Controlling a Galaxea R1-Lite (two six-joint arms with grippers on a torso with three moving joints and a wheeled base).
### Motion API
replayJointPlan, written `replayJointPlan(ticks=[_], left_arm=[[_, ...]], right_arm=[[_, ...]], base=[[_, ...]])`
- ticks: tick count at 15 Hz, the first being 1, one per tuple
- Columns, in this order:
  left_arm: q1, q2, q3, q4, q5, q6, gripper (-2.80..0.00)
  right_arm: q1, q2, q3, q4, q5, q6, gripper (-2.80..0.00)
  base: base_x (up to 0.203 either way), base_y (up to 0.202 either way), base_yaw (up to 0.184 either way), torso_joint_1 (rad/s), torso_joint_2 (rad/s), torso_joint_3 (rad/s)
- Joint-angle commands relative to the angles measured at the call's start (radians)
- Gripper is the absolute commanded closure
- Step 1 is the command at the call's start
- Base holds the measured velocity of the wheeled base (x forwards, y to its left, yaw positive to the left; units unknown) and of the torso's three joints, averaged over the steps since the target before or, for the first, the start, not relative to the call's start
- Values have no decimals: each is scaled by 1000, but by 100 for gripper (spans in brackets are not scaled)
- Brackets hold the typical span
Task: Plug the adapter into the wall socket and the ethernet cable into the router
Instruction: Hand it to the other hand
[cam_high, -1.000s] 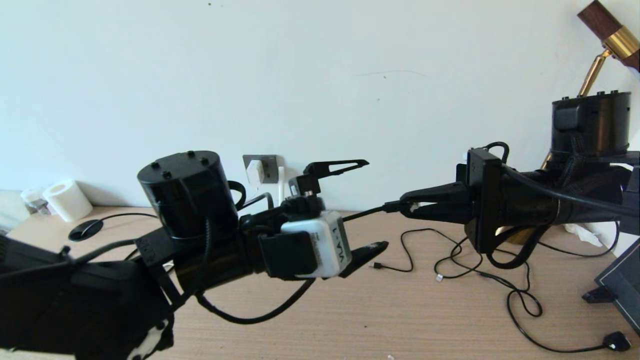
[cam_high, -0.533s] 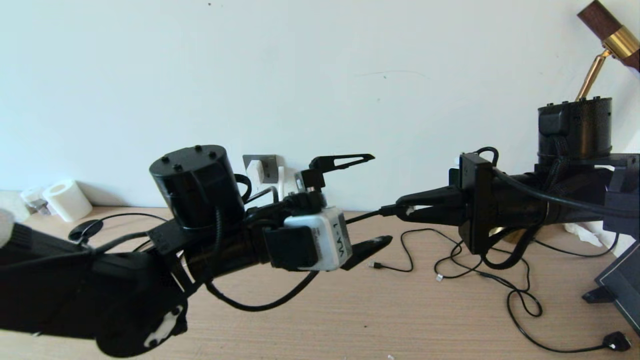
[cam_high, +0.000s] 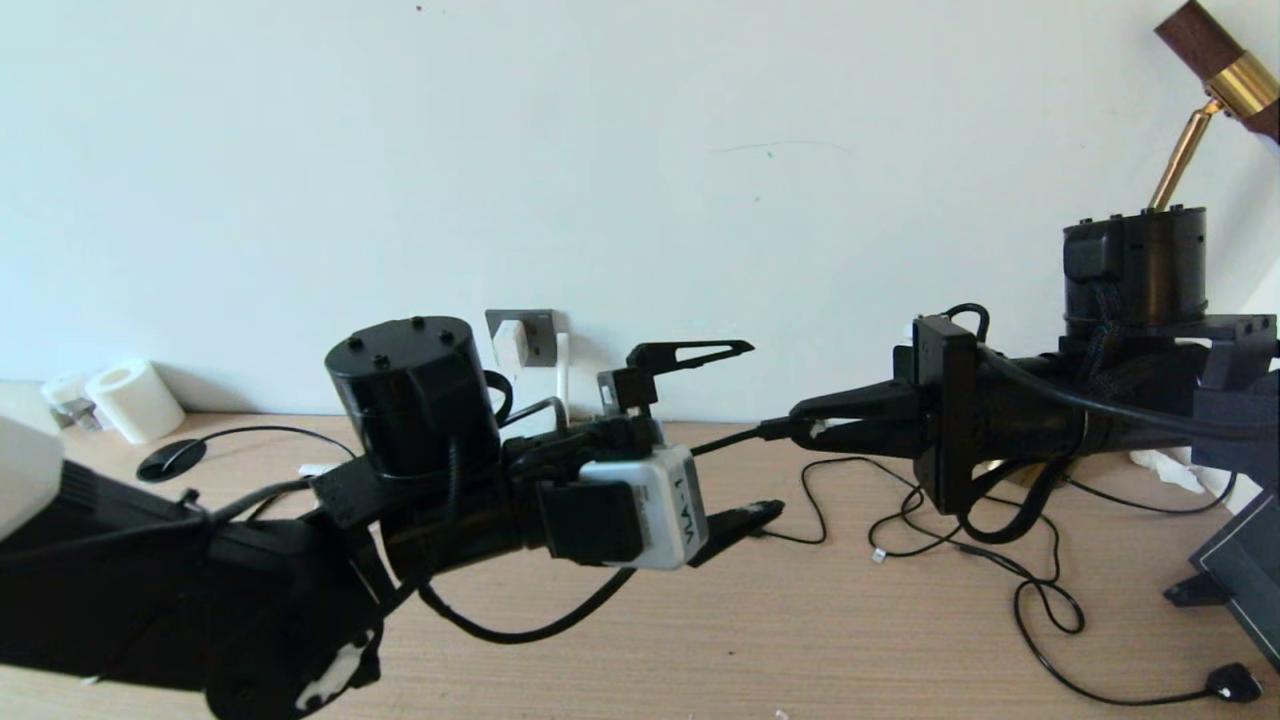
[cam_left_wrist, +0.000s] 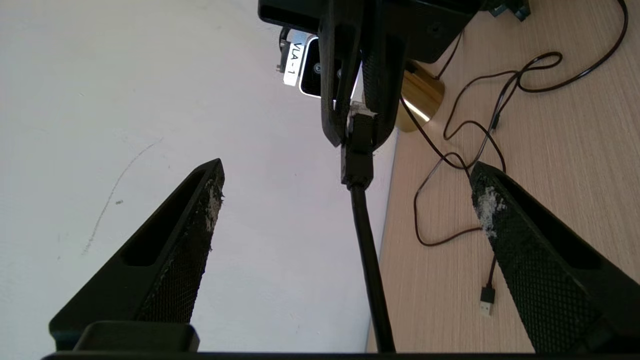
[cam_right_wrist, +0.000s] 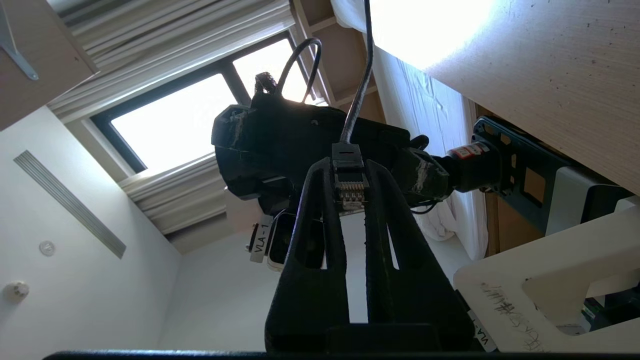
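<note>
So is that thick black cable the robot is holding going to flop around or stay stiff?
Probably a bit of both. The thick black ethernet cable runs nearly straight out from the right gripper, so short stretches look fairly stiff. Its clear plastic clip connector sits pinched between the fingers and seems unlikely to slip. The open left gripper could steady the longer part, which will likely sag.

The head view looks forward and down over the desk (cam_high: 800, 620) toward the wall; both wrist views sit close behind their fingers — facing each other, sharing the ethernet cable (cam_left_wrist: 367, 250).
</note>
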Motion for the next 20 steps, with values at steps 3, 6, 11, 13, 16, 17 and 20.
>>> replayJointPlan(ticks=[3,6,11,13,16,17,20], left_arm=[[0,3,0,-7,-2,5,-280],[0,2,0,-7,-2,5,-280],[-2,1,1,-7,-1,3,-280],[-2,1,1,-7,1,3,-280],[-3,4,0,-7,3,3,0],[-5,6,3,-5,4,3,0],[-6,20,0,-5,6,3,0]], right_arm=[[0,-1,3,0,6,9,0],[0,-1,1,0,6,9,0],[2,3,2,0,6,9,0],[2,7,2,0,6,9,0],[2,6,3,0,6,9,0],[3,6,4,0,6,9,0],[13,4,5,0,6,9,0]], base=[[0,0,0,0,0,0],[0,0,0,0,0,0],[0,0,0,0,0,0],[0,0,0,0,0,0],[0,0,0,0,0,0],[0,0,0,0,0,0],[0,0,0,0,0,0]])
